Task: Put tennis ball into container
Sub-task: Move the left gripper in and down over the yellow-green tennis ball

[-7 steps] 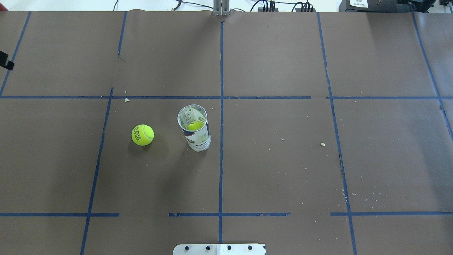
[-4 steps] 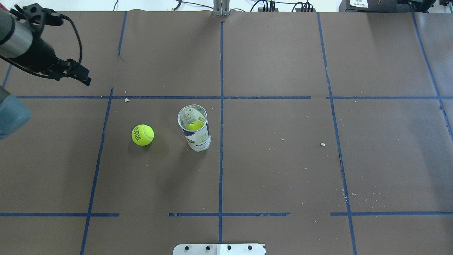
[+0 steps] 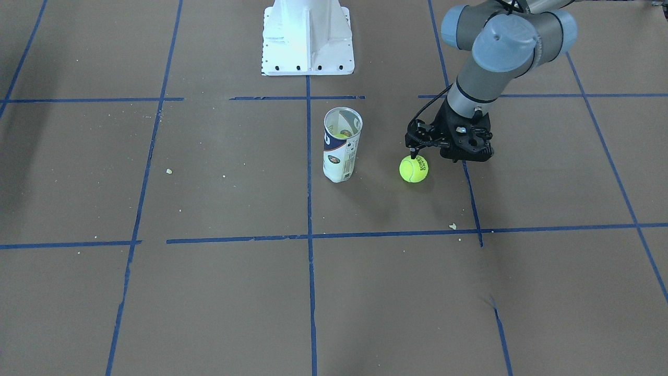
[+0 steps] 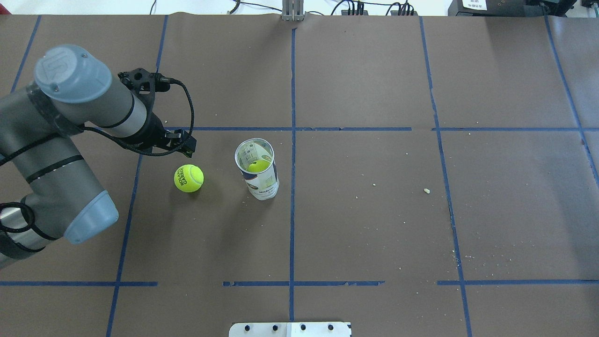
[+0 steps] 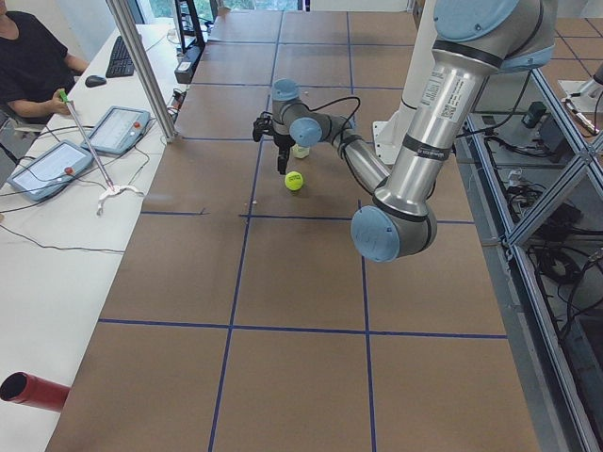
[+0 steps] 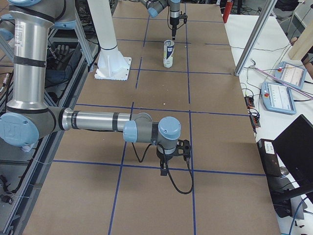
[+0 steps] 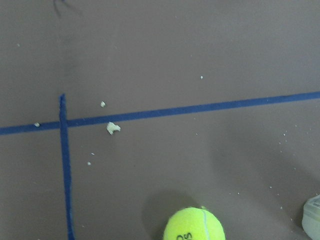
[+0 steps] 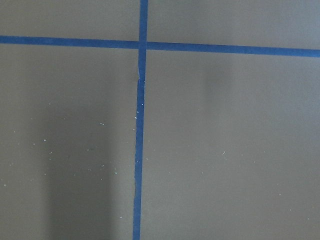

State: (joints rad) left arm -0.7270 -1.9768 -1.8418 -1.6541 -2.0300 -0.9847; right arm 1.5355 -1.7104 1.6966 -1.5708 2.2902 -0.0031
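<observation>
Brown paper, marked into a grid with blue tape (image 4: 292, 210), covers the table (image 4: 374, 224), and pale crumbs (image 7: 113, 128) dot it. The container (image 4: 257, 171) stands upright near the table's middle with its mouth open. A second ball (image 4: 258, 165) sits low inside it, only its top showing past the rim. The tennis ball (image 4: 188, 178) lies on the paper at the container's 9 o'clock in the overhead view, near it but apart, with its black lettering turned up. The left gripper (image 4: 188, 146) hangs at the ball's 12 o'clock. In the front-facing view its fingers (image 3: 412, 153) are spread wide apart, with nothing between them. One tip appears just over the ball's top, and whether it touches the fuzz cannot be made out there. In the left wrist view the bottom edge cuts off most of the tennis ball (image 7: 194, 225), and the container (image 7: 312, 224) is a mere sliver in the 4 o'clock corner. The right gripper (image 6: 164, 169) appears only in the right side view, low over bare paper well away from both, too small to tell how its jaws stand. The white pedestal base (image 3: 308, 36) is cut off at the front-facing view's 12 o'clock edge.
</observation>
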